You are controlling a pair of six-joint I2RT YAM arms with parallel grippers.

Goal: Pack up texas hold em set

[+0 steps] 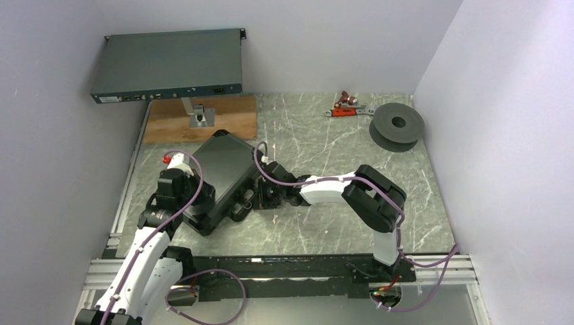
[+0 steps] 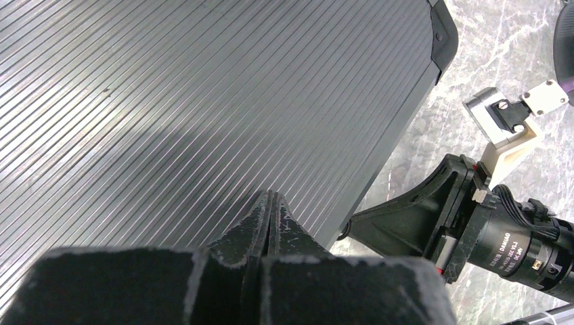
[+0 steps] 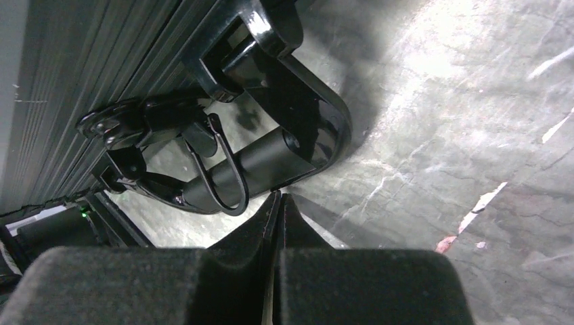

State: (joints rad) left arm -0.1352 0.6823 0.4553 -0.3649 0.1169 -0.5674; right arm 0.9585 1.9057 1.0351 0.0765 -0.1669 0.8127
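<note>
The texas hold em set shows as a black ribbed briefcase (image 1: 227, 169) lying flat on the marble table with its lid down. My left gripper (image 2: 271, 196) is shut and empty, its tips resting on or just over the ribbed lid (image 2: 203, 101) near the front edge. In the top view the left gripper (image 1: 201, 196) sits at the case's near left part. My right gripper (image 3: 277, 198) is shut with nothing in it, its tips right against the black carry handle (image 3: 271, 162). A latch (image 3: 122, 125) sits beside the handle. From above, the right gripper (image 1: 254, 196) is at the case's right side.
A grey flat rack unit (image 1: 168, 66) stands raised at the back left over a wooden board (image 1: 203, 118). A dark round spool (image 1: 396, 124) and an orange-handled tool (image 1: 348, 108) lie at the back right. Walls close in on both sides.
</note>
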